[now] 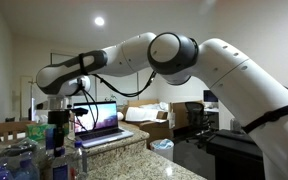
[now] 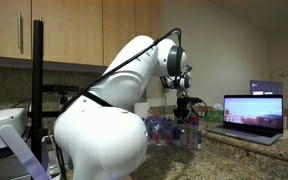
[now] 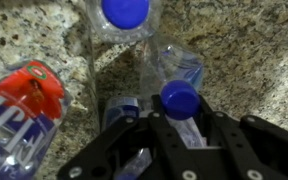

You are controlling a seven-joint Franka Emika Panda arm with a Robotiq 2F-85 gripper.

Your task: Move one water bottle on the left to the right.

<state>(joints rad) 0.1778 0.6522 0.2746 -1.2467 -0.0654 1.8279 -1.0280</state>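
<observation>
End effector point(image 3: 184, 118), fingers partly open, holding the blue-capped water bottle point(image 3: 181, 97), clear of the red-marked bottle point(image 3: 24, 108) alongside on the counter point(image 3: 264, 50).

Wrist view: gripper point(image 3: 181, 118) cut off by the lower edge, its jaws partly open; capped bottle point(image 3: 124, 12) cut by the upper edge; red-marked bottle point(image 3: 19, 115) cut by the left edge. In an exterior view, bottle cluster point(image 2: 174, 130) too small and blurred to tell apart.
</observation>
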